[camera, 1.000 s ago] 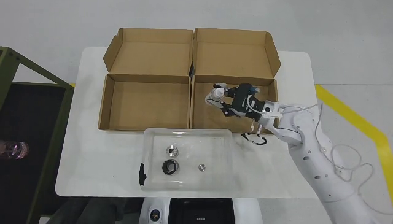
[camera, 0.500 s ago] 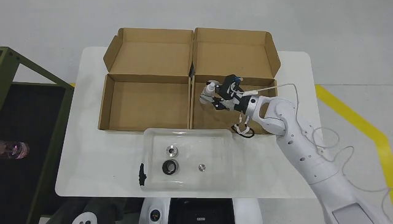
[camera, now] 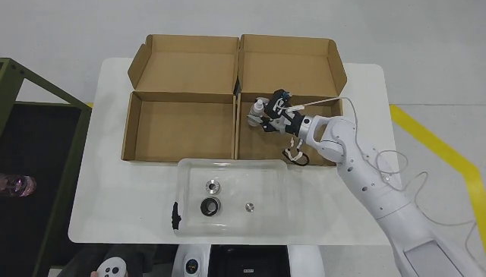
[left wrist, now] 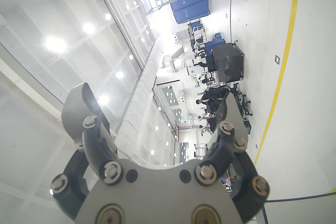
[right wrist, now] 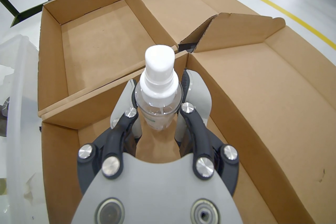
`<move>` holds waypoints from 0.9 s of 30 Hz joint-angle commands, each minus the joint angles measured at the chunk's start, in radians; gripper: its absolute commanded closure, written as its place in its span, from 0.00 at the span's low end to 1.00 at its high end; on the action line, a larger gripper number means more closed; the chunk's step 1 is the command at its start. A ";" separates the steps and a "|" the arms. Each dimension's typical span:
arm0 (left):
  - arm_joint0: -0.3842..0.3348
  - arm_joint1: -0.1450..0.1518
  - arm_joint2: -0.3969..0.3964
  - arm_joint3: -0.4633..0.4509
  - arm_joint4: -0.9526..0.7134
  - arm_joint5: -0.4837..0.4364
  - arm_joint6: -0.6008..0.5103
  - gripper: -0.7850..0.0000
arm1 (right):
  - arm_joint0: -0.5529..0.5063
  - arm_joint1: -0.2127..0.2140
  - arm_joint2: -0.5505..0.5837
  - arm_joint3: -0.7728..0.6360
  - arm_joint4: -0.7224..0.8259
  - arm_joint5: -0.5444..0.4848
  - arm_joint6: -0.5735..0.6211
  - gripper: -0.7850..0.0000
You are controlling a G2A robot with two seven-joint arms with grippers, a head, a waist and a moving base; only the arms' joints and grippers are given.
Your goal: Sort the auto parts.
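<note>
- right gripper (right wrist: 160, 95): jaws closed narrow around the body of a small clear plastic spray bottle with a white pump cap (right wrist: 158, 83); grip looks firm, one finger on each side.
- bottle location: held over the right brown cardboard box with its lid open (camera: 334, 125), near that box's wall next to the left brown cardboard box (camera: 182, 129). cap points up. cannot tell whether the bottle touches the box floor.
- bottle appearance: transparent round body, liquid level not readable, cap seated and intact.
- left gripper (left wrist: 153, 104): fingers spread wide, nothing between them, aimed up at the ceiling.
- progress (judgement): early. bottle appears about to be set down in the right box, release not yet done.
- left to do: clear plastic tray (camera: 231, 163) at the near side of the white table (camera: 114, 163) holds a silver round metal part (camera: 213, 186), a dark ring (camera: 209, 207) and a small silver disc (camera: 248, 207), none sorted yet.
</note>
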 commanded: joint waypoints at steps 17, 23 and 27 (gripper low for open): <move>0.000 0.000 0.000 0.000 0.000 0.000 0.000 0.00 | -0.004 -0.002 0.023 -0.037 -0.062 0.001 -0.010 0.31; 0.000 0.000 0.000 0.000 0.000 0.000 0.000 0.00 | -0.061 0.023 0.090 -0.190 -0.097 -0.039 0.005 0.30; 0.000 0.000 0.000 0.000 0.000 0.000 0.000 0.00 | -0.111 0.039 0.133 -0.304 -0.105 -0.075 0.043 0.24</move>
